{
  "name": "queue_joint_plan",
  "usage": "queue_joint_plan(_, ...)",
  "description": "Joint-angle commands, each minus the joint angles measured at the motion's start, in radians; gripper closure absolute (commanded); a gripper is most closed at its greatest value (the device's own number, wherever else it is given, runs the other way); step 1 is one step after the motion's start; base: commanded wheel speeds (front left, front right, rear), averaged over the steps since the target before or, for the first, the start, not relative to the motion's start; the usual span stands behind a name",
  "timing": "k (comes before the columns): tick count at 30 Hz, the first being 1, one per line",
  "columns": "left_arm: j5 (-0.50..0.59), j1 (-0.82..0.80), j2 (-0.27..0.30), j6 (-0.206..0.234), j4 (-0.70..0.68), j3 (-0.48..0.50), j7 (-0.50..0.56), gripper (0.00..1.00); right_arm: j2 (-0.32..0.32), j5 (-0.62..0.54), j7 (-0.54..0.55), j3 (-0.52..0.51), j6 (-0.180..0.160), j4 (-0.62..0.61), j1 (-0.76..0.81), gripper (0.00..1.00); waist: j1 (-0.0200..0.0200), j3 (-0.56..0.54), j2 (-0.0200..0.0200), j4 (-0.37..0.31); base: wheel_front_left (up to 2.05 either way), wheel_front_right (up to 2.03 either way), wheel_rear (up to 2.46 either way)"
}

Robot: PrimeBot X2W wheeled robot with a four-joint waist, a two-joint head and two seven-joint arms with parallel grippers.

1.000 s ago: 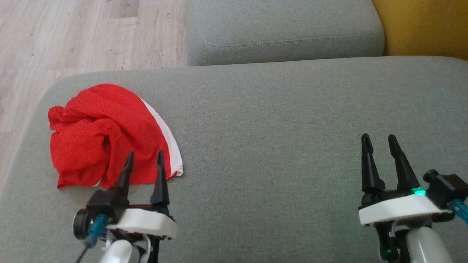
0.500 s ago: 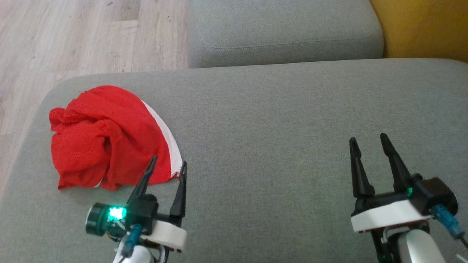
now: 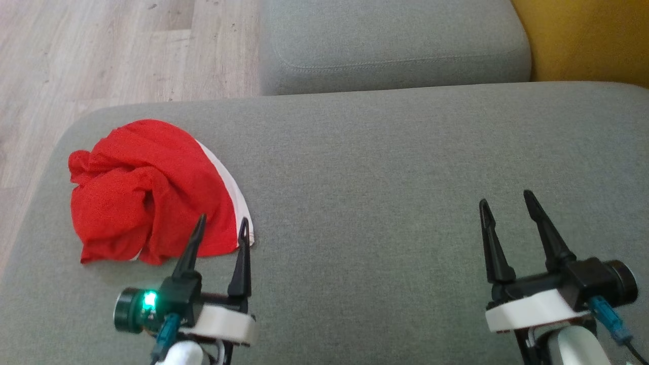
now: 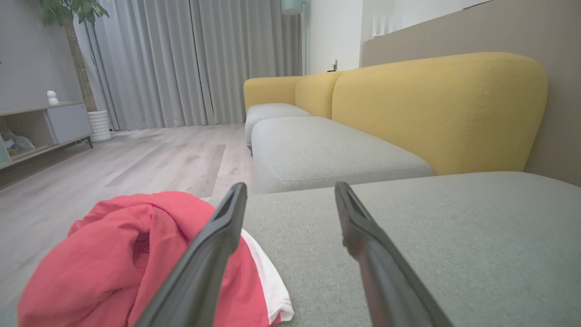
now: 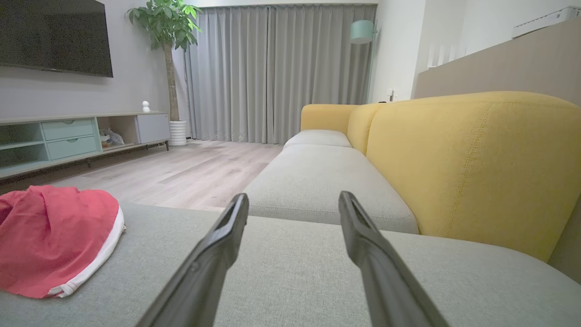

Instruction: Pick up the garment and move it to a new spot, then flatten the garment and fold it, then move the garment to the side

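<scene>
The red garment (image 3: 147, 192) is lying crumpled in a heap at the left end of a grey seat cushion (image 3: 385, 167), with a white band (image 3: 229, 190) curving along its right edge. The left tool (image 3: 223, 219) is hovering at the heap's near right corner with its two fingers spread apart and gripping nothing. In the head view its tips are overlapping the hem, and whether they are touching the cloth cannot be told. The left wrist view is showing the left finger crossing in front of the red folds while the right finger is pointing over bare cushion. The right tool (image 3: 505, 197) is hanging well apart over the cushion's right side, its fingers equally spread and empty. From its wrist view the garment is sitting far to the left. A second grey cushion (image 3: 390, 40) is lying beyond, a yellow backrest (image 3: 588, 40) is rising at the right, and wooden floor (image 3: 101, 50) is showing to the left. The right wrist view is also taking in a television (image 5: 54, 36), a potted plant (image 5: 165, 27), grey curtains (image 5: 272, 68) and a low cabinet (image 5: 68, 136).
</scene>
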Motion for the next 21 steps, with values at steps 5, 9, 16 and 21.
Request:
queue_joint_plan(5, 0.020, -0.002, -0.005, -0.039, 0.050, 0.047, -0.031, 0.00, -0.008, 0.016, -0.032, 0.014, 0.007, 0.022, 0.002, 0.00, 0.0000, -0.008, 0.0000, 0.004, 0.00, 0.00, 0.00)
queue_joint_plan(9, 0.027, -0.003, -0.010, -0.056, 0.115, 0.034, -0.040, 0.00, -0.008, 0.019, -0.041, 0.022, 0.008, 0.075, 0.004, 0.00, 0.0000, -0.012, 0.0000, 0.006, 0.00, 0.00, 0.00)
queue_joint_plan(16, 0.025, -0.025, -0.024, -0.072, 0.195, 0.021, -0.043, 0.00, -0.008, 0.037, -0.046, 0.042, 0.008, 0.193, -0.018, 0.00, 0.0000, -0.020, 0.0000, 0.008, 0.00, 0.00, 0.00)
queue_joint_plan(21, 0.016, -0.027, -0.032, -0.077, 0.205, 0.028, -0.044, 0.00, -0.008, 0.043, -0.046, 0.040, 0.008, 0.206, -0.026, 0.00, 0.0000, -0.021, 0.0000, 0.009, 0.00, 0.00, 0.00)
